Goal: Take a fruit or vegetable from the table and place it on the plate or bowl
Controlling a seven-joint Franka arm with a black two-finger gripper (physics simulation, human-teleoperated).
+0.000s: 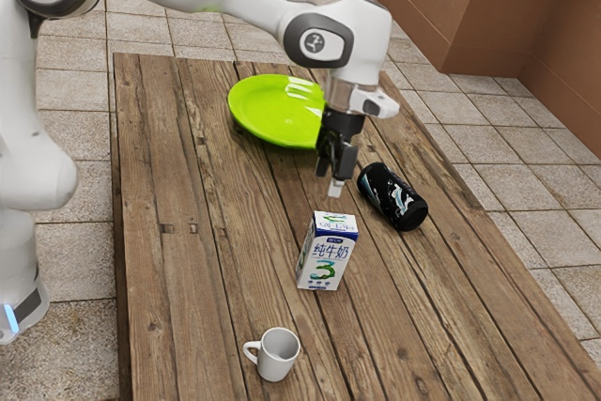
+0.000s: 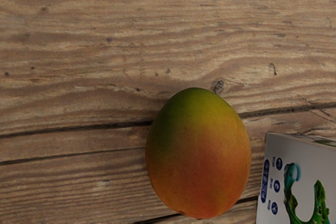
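Nearest stands a white mug, then the milk carton. The mango lies loose on the plank desk just beside that carton. The gripper hangs over it, jaws apart and empty, likely for a straight descent. Beyond lie a toppled black can, the green plate, tiled floor and a brown cabinet.

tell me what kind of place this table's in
Probably a simulated home patio or kitchen corner, not a lab: a rough plank table stands on beige floor tiles, and it holds household things: a green plate, a milk carton, a white mug and a mango.
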